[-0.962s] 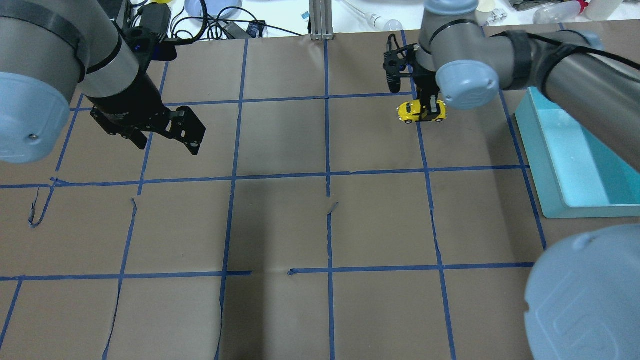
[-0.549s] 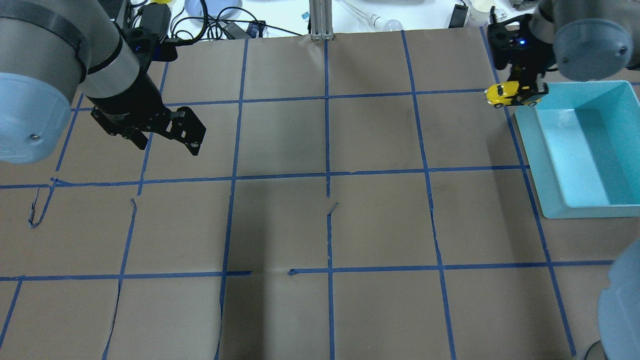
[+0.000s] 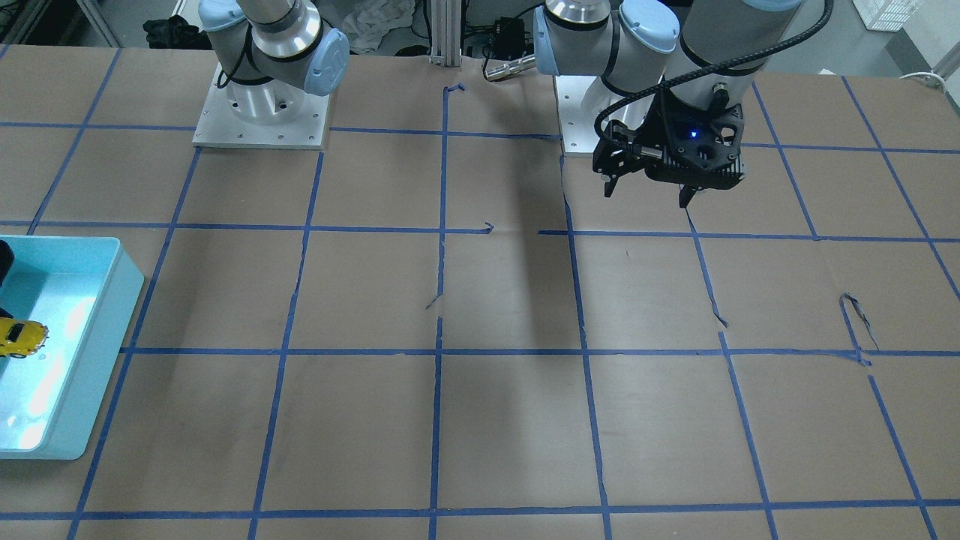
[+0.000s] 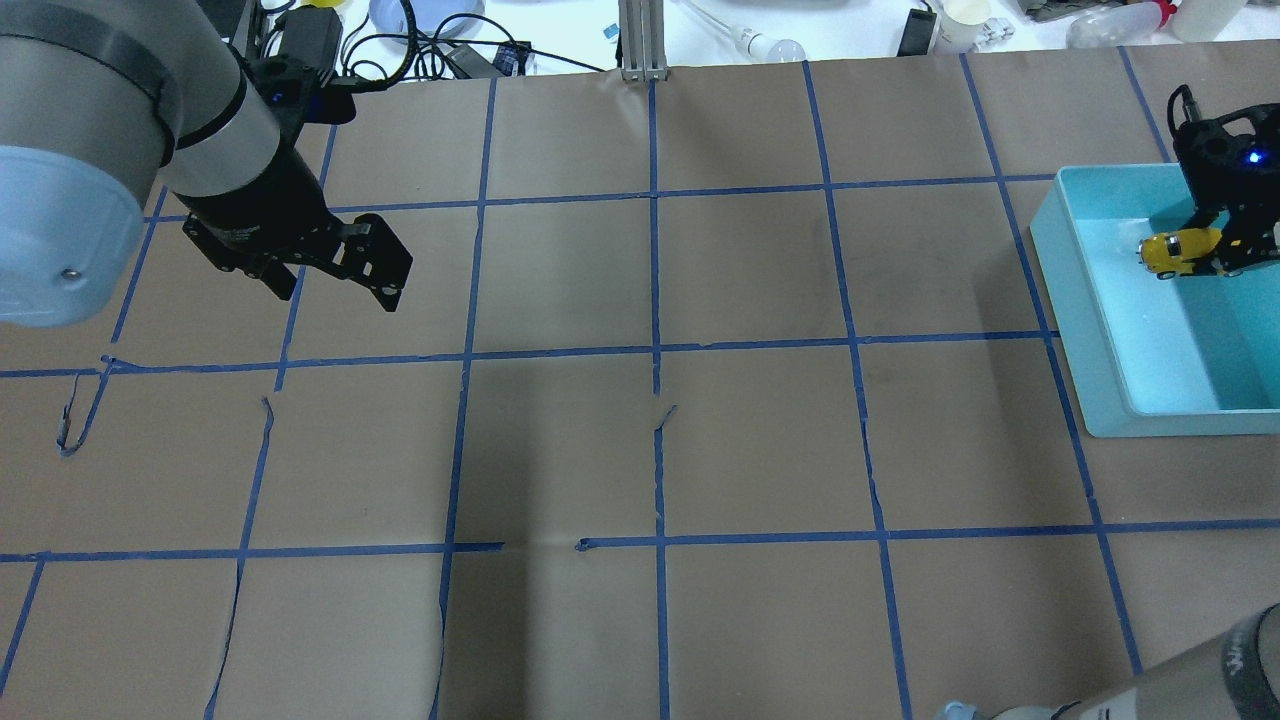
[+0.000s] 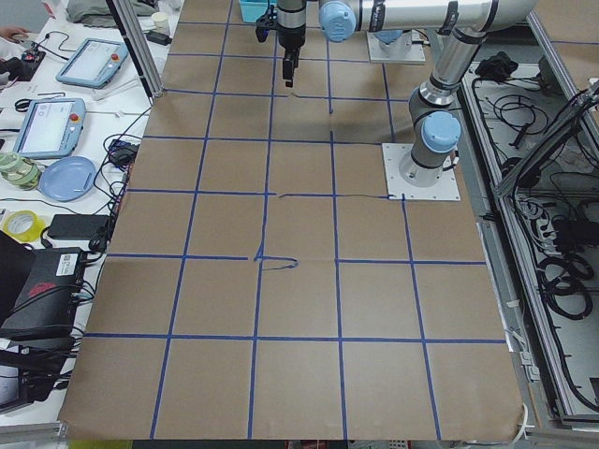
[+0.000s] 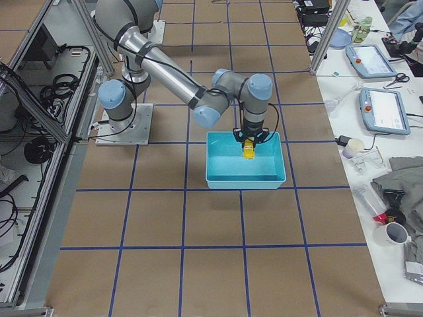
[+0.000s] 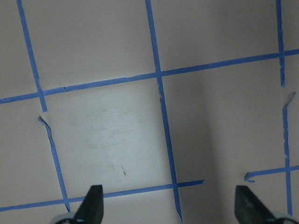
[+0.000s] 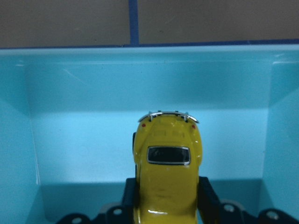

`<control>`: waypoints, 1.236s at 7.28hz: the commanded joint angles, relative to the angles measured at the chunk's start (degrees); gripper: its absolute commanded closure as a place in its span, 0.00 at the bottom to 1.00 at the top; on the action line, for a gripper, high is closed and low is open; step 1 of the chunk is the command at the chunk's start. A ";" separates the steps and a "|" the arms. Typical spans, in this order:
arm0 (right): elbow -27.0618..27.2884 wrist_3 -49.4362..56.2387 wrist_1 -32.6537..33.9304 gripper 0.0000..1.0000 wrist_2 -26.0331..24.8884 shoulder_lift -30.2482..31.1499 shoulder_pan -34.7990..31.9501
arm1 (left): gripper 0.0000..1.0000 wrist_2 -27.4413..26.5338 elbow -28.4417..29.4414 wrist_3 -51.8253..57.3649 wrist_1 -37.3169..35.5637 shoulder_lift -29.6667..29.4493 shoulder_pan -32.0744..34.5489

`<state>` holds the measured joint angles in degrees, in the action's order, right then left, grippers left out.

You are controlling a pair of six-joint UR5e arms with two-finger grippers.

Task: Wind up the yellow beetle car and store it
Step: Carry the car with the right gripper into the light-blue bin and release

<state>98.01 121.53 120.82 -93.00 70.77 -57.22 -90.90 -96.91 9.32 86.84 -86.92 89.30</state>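
The yellow beetle car (image 4: pixel 1180 253) is a tiny glossy toy, held level over the inside of the light-blue bin (image 4: pixel 1090 300) at the table's right. My right gripper (image 4: pixel 1215 256) is shut on it. The right wrist view shows the car (image 8: pixel 167 163) between the two fingers, above the bin's floor (image 8: pixel 93 144). It also shows in the front view (image 3: pixel 21 337) and the right side view (image 6: pixel 248 151). My left gripper (image 4: pixel 335 285) is open and empty above the table's far left; its fingertips (image 7: pixel 93 200) stand wide apart over bare paper.
The table is brown paper with a blue tape grid (image 4: pixel 655 350). Cables, tape rolls and tablets lie beyond the far edge (image 4: pixel 420 40). The bin (image 3: pixel 112 300) sits at the table's right edge, otherwise holding nothing visible.
My right gripper has carried the car to the right, from over the table past the bin's rim to over the bin's inside. The left arm has not moved.
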 commanded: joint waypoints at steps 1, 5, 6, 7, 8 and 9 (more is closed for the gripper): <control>7.00 2.31 9.67 1.00 0.10 -3.33 2.46 | 0.00 -0.07 -0.04 0.17 0.00 0.00 0.00; 7.20 2.93 11.02 0.00 -1.04 -4.77 2.73 | 0.00 -0.07 -0.04 0.00 -0.09 0.00 0.00; 6.41 2.84 10.76 0.00 -0.26 -2.93 2.73 | 0.00 -0.16 0.05 0.61 -0.09 0.08 0.00; 5.19 2.66 9.10 0.00 -0.08 -0.39 2.47 | 0.00 -0.16 -0.04 0.53 -0.09 0.09 0.00; 3.17 2.57 4.65 0.00 -0.07 2.68 2.30 | 0.00 -0.16 -0.04 0.53 -0.09 0.09 0.00; -0.24 -1.17 -1.66 0.00 0.01 4.97 1.77 | 0.00 -0.16 -0.04 0.53 -0.09 0.09 0.00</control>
<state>101.18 123.24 125.55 -93.10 72.62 -54.97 -91.05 -96.93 9.83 86.75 -86.84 89.30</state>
